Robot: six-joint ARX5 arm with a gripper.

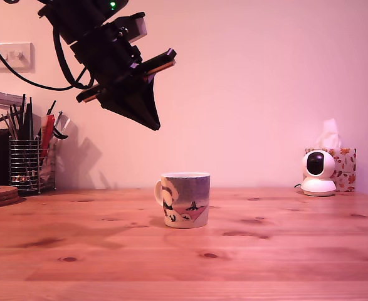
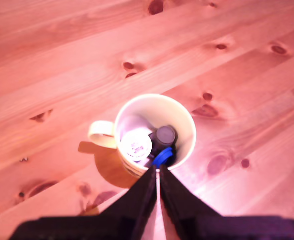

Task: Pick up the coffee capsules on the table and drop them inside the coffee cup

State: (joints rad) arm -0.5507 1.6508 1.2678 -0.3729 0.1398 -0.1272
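Black gripper point(image 2: 158, 172) fills the wrist view's foreground, jaws pressed together and empty; just beyond their tips, coffee capsules point(image 2: 163, 142) lie inside the coffee cup point(image 2: 187, 120), apparently already delivered.

You see a cream coffee cup point(image 2: 154, 127) holding blackish point(image 2: 165, 135) and bright blue point(image 2: 163, 157) capsules on orange-brown knotted table point(image 2: 61, 65).
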